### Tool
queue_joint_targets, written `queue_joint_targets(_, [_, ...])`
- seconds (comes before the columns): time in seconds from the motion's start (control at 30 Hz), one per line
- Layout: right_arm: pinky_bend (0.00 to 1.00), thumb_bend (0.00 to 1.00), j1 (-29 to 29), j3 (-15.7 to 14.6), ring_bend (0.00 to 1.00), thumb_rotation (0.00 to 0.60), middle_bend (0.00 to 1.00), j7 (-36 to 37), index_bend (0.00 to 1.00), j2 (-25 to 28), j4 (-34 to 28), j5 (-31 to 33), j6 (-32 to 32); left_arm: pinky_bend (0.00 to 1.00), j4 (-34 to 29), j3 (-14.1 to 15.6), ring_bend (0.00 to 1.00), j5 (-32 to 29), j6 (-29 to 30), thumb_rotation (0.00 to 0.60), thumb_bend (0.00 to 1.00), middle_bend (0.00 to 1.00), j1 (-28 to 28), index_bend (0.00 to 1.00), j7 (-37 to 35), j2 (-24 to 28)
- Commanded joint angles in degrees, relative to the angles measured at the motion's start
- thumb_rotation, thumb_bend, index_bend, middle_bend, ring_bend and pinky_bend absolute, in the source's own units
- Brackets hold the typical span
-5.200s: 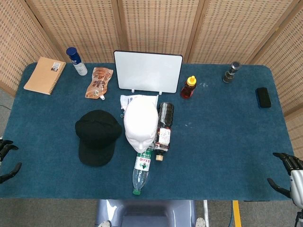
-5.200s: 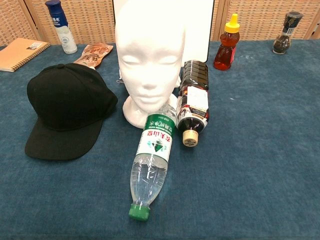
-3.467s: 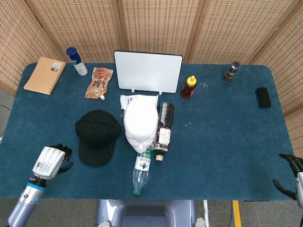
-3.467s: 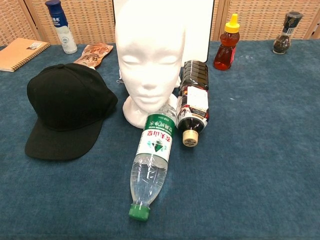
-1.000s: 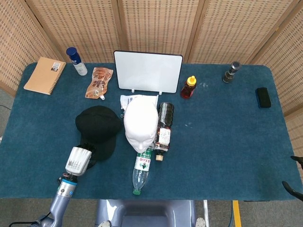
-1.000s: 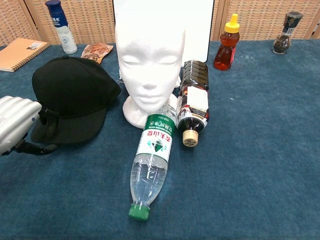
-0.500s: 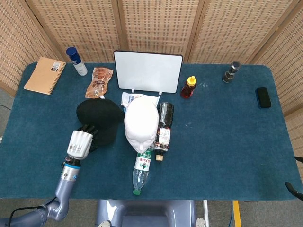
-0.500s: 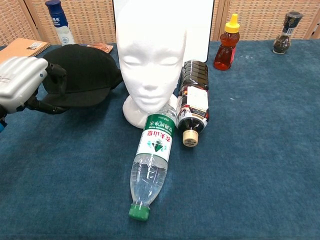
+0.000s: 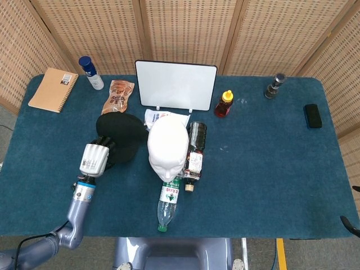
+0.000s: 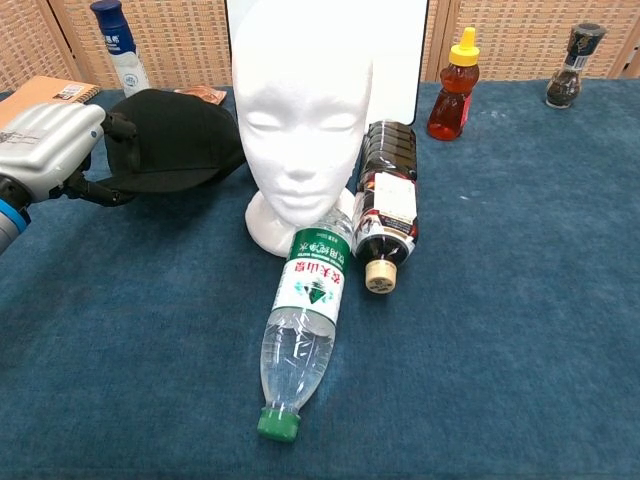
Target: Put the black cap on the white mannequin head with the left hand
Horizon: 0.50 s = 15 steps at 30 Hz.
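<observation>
The blue desk (image 9: 270, 169) carries the white mannequin head (image 9: 167, 147), upright. Just left of it the left hand (image 9: 94, 159) grasps the black cap (image 9: 122, 135) by its brim. A clear water bottle (image 10: 303, 325) and a dark sauce bottle (image 10: 385, 205) lie capped in front. The right hand is mostly out of sight.
</observation>
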Motion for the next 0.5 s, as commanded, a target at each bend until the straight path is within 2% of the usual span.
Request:
queue_joint_targets(0.03, [0.31, 0.2, 0.08, 0.04, 0.29, 0.6, 0.29, -0.39, 0.24, 0.12, -0.35, -0.17, 0.0, 0.52, 2.3, 0.5, 0.27, -0.66, -1.89, 0.6, 0.4, 0.37, -0.94, 0.52, -2.18, 0.04])
queue_joint_targets(0.17, [0.31, 0.2, 0.04, 0.1, 0.29, 0.6, 0.29, -0.9, 0.24, 0.36, -0.97, -0.31, 0.2, 0.53, 4.22, 0.95, 0.27, -1.25, -3.16, 0.6, 0.52, 0.37, -1.38, 0.52, -4.0, -0.19])
queue_joint_targets(0.27, [0.31, 0.2, -0.01, 0.04, 0.29, 0.6, 0.29, -1.37, 0.24, 0.56, -1.55, -0.61, 0.39, 0.64, 4.02, 0.95, 0.3, -2.23, -3.97, 0.6, 0.61, 0.37, -1.32, 0.55, -5.42, 0.21])
queue_joint_targets(0.37, [0.31, 0.2, -0.04, 0.08, 0.29, 0.6, 0.29, -1.68, 0.24, 0.71, -1.91, -0.75, 0.55, 0.73, 3.35, 0.9, 0.39, -2.17, -2.61, 0.6, 0.64, 0.4, -1.08, 0.64, -6.66, 0.91])
queue_joint_targets(0.5, [0.31, 0.2, 0.03, 0.09, 0.29, 0.6, 0.29, -2.0, 0.24, 0.83, -2.35, -1.13, 0.69, 0.76, 2.1, 1.13, 0.43, -1.6, -0.9, 0.6, 0.65, 0.45, -0.68, 0.7, -8.71, 2.74])
